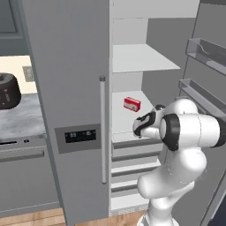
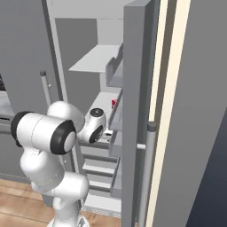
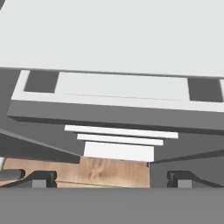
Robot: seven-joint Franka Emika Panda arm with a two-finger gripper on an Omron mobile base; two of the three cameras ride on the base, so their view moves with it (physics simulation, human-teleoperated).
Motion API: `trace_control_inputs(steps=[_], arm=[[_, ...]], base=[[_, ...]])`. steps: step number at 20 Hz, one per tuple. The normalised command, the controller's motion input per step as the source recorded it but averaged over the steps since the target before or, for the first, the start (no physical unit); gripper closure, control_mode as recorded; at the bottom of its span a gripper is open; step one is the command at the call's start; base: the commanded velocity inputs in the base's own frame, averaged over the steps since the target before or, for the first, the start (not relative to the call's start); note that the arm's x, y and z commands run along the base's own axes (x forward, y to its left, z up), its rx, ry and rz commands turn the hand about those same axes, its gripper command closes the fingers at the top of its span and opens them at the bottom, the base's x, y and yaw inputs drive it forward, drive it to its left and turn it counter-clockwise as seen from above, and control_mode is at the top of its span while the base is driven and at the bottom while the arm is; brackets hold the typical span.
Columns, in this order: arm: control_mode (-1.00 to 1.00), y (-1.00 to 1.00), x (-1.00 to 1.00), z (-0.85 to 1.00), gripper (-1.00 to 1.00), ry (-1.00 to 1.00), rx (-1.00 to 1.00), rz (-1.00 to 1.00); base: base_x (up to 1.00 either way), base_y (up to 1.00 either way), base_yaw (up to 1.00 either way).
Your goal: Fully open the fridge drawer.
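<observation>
The fridge (image 1: pixel 70 88) stands with its right door swung open. Its topmost fridge drawer (image 3: pixel 114 117) shows a dark grey front strip, with a band of pale tray (image 3: pixel 120 85) out from under the white shelf. In the left base view the drawer (image 1: pixel 130 143) lies just below my hand (image 1: pixel 145 123). My gripper (image 3: pixel 112 178) hangs above and in front of the strip and looks down on it. It is open, its two fingertips (image 3: pixel 41 177) stand far apart, and nothing is between them.
Similar grey-fronted drawers (image 1: pixel 132 170) stack below. A red box (image 1: pixel 132 104) sits on the shelf above. Door bins (image 1: pixel 207 50) line the open door (image 2: pixel 135 111) on my right. A dark appliance (image 1: pixel 8 90) stands on the counter at the left. Wooden floor (image 3: pixel 103 170) lies beneath.
</observation>
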Motion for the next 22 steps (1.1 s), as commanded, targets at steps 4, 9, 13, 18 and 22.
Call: trace_control_inputs(steps=[4, 9, 13, 18, 22], arm=[[-1.00, -0.01, 0.21, -0.16, -1.00, 0.00, 0.00, 0.00], [-1.00, -0.05, 0.21, -0.18, -1.00, 0.00, 0.00, 0.00], [-1.00, -0.01, 0.26, -0.20, -1.00, 0.00, 0.00, 0.00], [-1.00, 0.00, 0.27, -0.21, -1.00, 0.00, 0.00, 0.00], [-1.00, 0.00, 0.24, -0.23, -1.00, 0.00, 0.00, 0.00]], base=[[0.00, 0.00, 0.00], [0.00, 0.00, 0.00], [0.00, 0.00, 0.00], [0.00, 0.00, 0.00], [0.00, 0.00, 0.00]])
